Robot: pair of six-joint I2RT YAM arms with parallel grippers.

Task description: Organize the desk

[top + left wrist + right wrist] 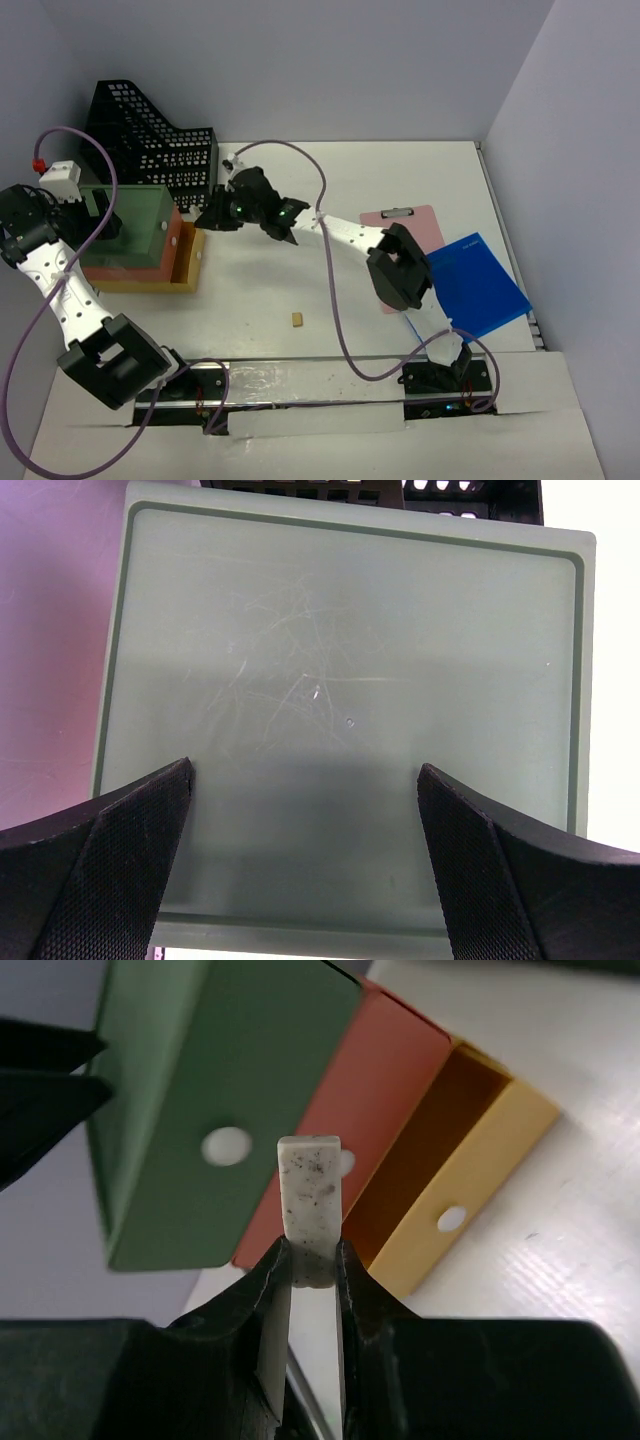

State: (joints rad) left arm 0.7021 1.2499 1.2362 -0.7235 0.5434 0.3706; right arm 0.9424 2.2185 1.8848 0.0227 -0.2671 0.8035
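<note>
Most of what you see from above is the large white flat desk [330, 180]. It runs from the arm bases to the far wall, and its right edge lies along the right wall. A wide bare band of desk shows between the left-hand stack and the right-hand papers.

At the far left corner a black mesh file rack [150, 135] stands against the wall. Just in front of it, three drawers sit stepped: a green plastic one [125, 225] on top, a red one [172, 250] under it and an open yellow one [190, 262] lowest, their right edges staggered outward.

Near the right edge lies a blue flat folder [475, 285], one corner close to the desk's rim. A pink clipboard [410, 225] is just beside it, but the arm hides where they join.

Your left end effector [305, 860] hangs spread wide above the green drawer, grasping nothing. Your right end effector [313, 1260] is clenched on a small white speckled eraser block [310, 1190], poised beside the stack's right-hand edges.

One tiny tan cube [297, 319] lies alone on the bare band, well apart from everything.
</note>
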